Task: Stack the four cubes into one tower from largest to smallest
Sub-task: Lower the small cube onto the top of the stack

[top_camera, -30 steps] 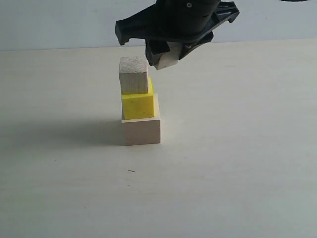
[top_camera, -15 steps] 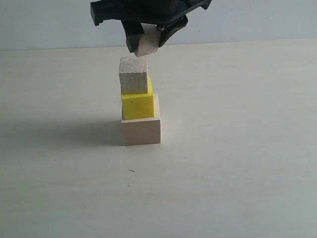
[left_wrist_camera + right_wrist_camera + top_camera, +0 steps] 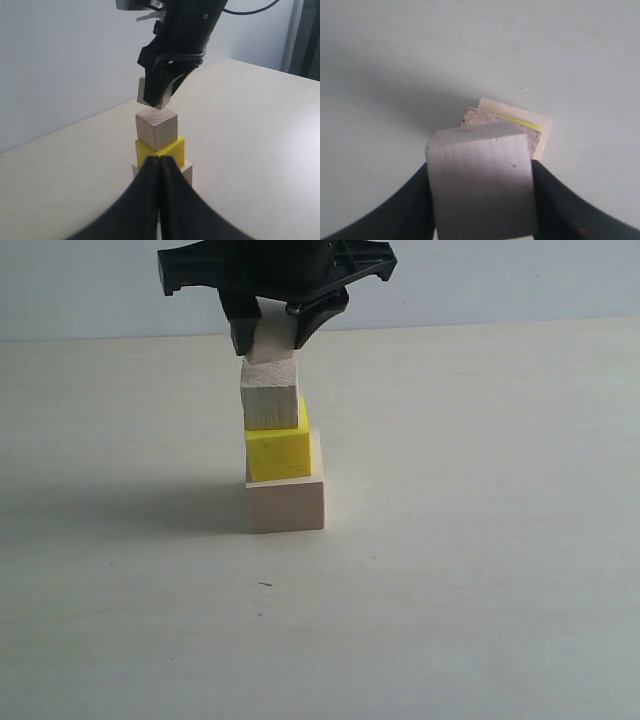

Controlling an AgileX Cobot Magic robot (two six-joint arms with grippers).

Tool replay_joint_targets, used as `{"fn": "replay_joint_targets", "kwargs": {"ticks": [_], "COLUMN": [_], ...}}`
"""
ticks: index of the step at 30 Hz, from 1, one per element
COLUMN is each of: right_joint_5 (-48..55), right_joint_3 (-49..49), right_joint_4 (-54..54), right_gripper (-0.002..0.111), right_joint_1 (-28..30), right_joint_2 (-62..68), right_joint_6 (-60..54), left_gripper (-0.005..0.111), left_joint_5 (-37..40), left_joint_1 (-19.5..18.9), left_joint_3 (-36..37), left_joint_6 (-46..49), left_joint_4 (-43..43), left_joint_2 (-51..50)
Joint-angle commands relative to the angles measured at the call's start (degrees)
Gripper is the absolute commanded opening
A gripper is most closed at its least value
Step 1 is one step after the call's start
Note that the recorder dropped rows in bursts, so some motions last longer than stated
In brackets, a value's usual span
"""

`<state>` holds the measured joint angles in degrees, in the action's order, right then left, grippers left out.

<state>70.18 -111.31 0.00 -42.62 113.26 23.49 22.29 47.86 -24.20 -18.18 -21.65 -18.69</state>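
A pale, matte table [image 3: 480, 590] runs back to a plain light wall [image 3: 500, 280]. Above its middle hangs the black right gripper [image 3: 272, 338], its jaws clamped on two sides of the tiny wood cube [image 3: 268, 348]. The left gripper [image 3: 159, 162] is held high, facing the stack, with its fingers pressed together and nothing between them.

The tower [image 3: 280, 455] stands three high. The largest pale wood cube [image 3: 286, 502] rests on the table, the yellow cube [image 3: 278, 451] sits on it, and the smaller pale wood cube [image 3: 270, 392] tops that (each one set a little further left in the exterior view). The tiny wood cube hangs slightly tilted just over the third; whether they touch is unclear.
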Motion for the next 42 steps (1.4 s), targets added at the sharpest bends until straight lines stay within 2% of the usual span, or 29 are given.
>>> {"fn": "replay_joint_targets", "kwargs": {"ticks": [1, 9, 17, 42], "right_joint_5": [-0.22, -0.22, -0.22, -0.22], "right_joint_3": [-0.60, -0.60, -0.60, -0.47], "right_joint_4": [0.00, -7.96, -10.55, -11.45], "right_gripper": [0.000, 0.000, 0.000, 0.000], "right_joint_1": [-0.33, -4.64, -5.36, -5.08], "right_joint_2": [0.12, 0.02, 0.13, 1.78], "right_joint_6": [2.20, 10.74, 15.42, 16.98], "left_gripper": [0.000, 0.000, 0.000, 0.000], "left_joint_5": [-0.94, -0.94, -0.94, -0.59], "left_joint_1": [0.16, 0.16, 0.16, 0.16], "left_joint_3": [0.37, 0.37, 0.37, 0.37], "left_joint_6": [-0.17, -0.43, -1.32, -1.54], "left_joint_4": [-0.08, -0.08, -0.08, -0.08], "left_joint_2": [0.29, 0.29, 0.29, 0.29]}}
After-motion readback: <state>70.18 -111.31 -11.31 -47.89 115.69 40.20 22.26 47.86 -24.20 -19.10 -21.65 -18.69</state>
